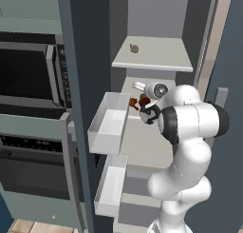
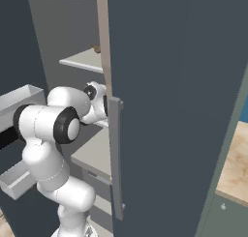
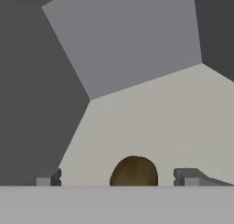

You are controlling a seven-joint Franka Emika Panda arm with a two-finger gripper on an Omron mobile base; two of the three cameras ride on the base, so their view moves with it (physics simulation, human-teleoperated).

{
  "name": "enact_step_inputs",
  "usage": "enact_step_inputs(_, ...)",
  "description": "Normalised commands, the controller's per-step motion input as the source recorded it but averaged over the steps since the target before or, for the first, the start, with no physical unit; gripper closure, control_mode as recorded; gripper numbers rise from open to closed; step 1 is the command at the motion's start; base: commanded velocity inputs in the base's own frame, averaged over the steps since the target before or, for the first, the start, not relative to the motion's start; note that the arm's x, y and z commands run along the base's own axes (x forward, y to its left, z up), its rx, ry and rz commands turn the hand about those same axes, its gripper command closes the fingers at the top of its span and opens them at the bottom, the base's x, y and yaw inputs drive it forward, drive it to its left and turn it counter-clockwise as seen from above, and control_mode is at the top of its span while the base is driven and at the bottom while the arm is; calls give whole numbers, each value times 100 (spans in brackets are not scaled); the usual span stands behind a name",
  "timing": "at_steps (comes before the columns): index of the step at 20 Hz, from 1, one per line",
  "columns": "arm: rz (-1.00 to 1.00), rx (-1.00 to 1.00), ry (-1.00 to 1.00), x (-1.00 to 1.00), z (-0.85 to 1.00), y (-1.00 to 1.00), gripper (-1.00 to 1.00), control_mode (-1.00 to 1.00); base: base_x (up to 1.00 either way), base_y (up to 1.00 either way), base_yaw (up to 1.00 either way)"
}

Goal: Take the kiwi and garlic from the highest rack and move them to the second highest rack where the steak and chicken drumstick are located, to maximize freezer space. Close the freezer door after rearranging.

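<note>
Task roughly half done, by look of things. Small round dark brown kiwi (image 3: pixel 134 171) resting on pale grey second highest rack (image 3: pixel 173 127), between spread fingertips (image 3: pixel 48 178) of hand (image 3: pixel 121 177), no pinch. Small lumpy tan-grey garlic bulb (image 1: pixel 134 48) alone on highest rack (image 1: pixel 156 56), far above hand. Flat dark maroon steak (image 1: pixel 144 101) and orange-brown chicken drumstick (image 1: pixel 133 103) on second rack, just left of wrist. Remaining: fetch garlic, lower to second rack, then swing shut dark slate-blue freezer door (image 1: pixel 83 84), now wide open at left.
</note>
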Motion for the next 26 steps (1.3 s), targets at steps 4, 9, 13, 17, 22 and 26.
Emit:
enact_step_inputs(4, -2, 0, -6, -78, 55, 5, -100, -100, 0, 0, 0)
enact_step_inputs(9, -5, 8, 5, -79, 90, 11, -100, -100, 0, 0, 0)
enact_step_inputs(13, -4, 19, 17, -66, 100, 11, -100, -100, 0, 0, 0)
enact_step_inputs(17, 0, 4, 15, -82, 86, 2, -100, -100, 0, 0, 0)
enact_step_inputs(22, 5, 0, 2, -99, 58, 0, -100, -100, 0, 0, 0)
enact_step_inputs(26, 17, 0, 0, -99, 62, 6, -100, -100, 0, 0, 0)
